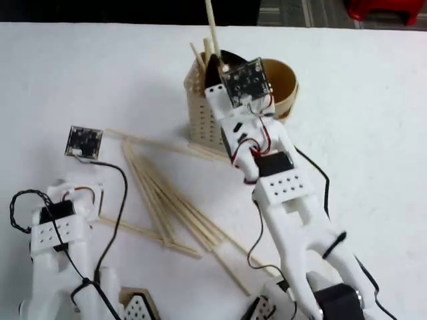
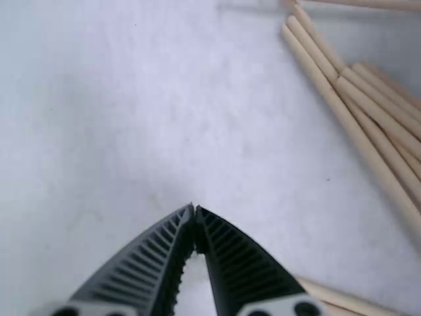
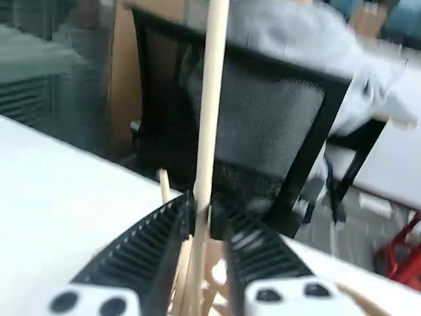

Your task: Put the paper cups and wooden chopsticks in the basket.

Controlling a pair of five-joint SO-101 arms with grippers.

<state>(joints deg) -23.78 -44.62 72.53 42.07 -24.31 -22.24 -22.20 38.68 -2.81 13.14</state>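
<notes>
A cream woven basket (image 1: 202, 107) stands upright at the table's far middle with a few chopsticks sticking out of it. My right gripper (image 1: 215, 63) hovers over the basket, shut on a wooden chopstick (image 3: 209, 118) that points straight up (image 1: 211, 27). A paper cup (image 1: 283, 83) stands upright right behind that arm. Several loose chopsticks (image 1: 167, 200) are fanned out on the table between the arms. My left gripper (image 2: 195, 227) sits low over bare table at the left, shut on nothing, with chopsticks (image 2: 358, 118) off to one side.
The left arm's base (image 1: 57, 233) sits at the near left and the right arm (image 1: 293, 220) stretches from the near right toward the basket. A black mesh chair (image 3: 263, 131) stands beyond the table's far edge. A red object (image 1: 383, 10) lies on the floor at far right.
</notes>
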